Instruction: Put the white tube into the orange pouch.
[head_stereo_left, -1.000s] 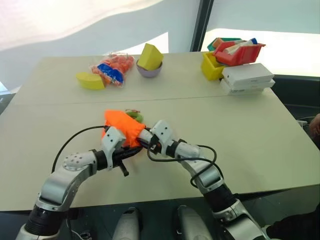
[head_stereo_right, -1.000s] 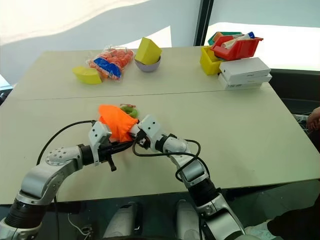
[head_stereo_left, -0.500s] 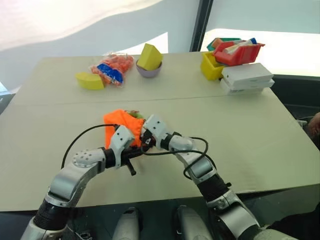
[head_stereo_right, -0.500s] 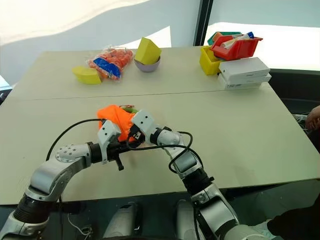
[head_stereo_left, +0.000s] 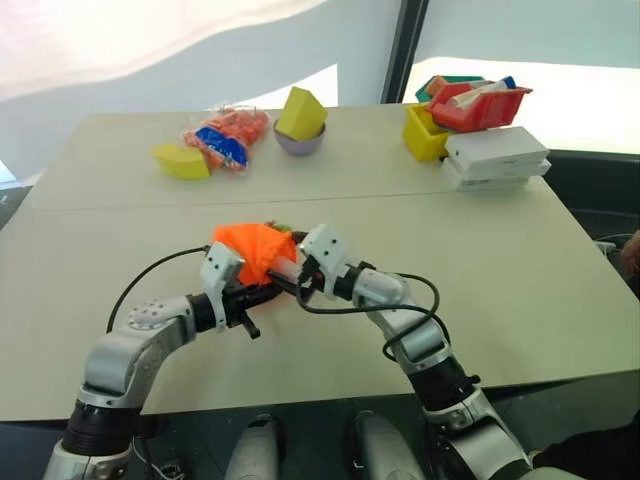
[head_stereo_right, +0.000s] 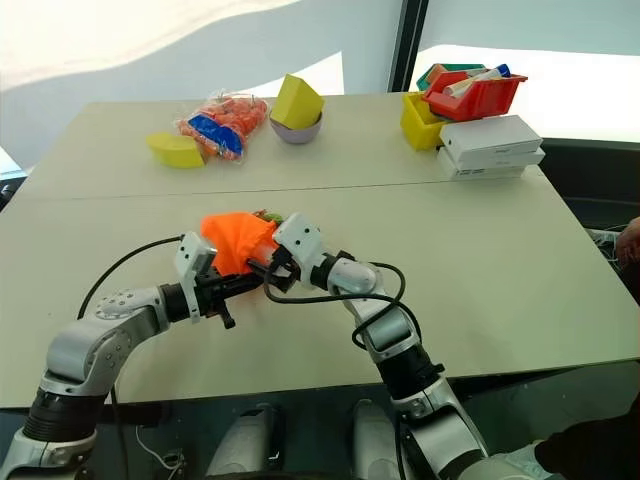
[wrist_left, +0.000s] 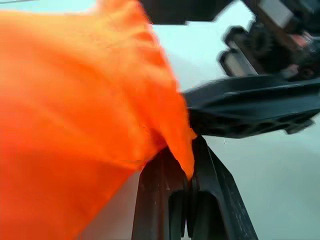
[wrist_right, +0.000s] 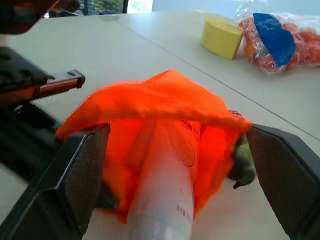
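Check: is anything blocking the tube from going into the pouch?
Nothing visible does. The tube already points into the pouch mouth, orange fabric draped around its far end, between the right gripper's open fingers. The left gripper pinches the pouch edge.

Bright orange soft cloth pouch (wrist_right: 165, 105): thin matt fabric, creased and slightly see-through; smooth white plastic squeeze tube (wrist_right: 167, 200) with faint print, slight sheen. Black gripper fingers (wrist_right: 82, 180) look like matt hard plastic with fine textured pads; pale beige table top (head_stereo_left: 520, 270) is smooth, matt laminate-like. Clear crinkly glossy plastic bag of orange pieces (head_stereo_left: 225, 135), flat white boxes (head_stereo_left: 495, 155) matt card-like, red and yellow bins (head_stereo_left: 470, 105) smooth plastic.
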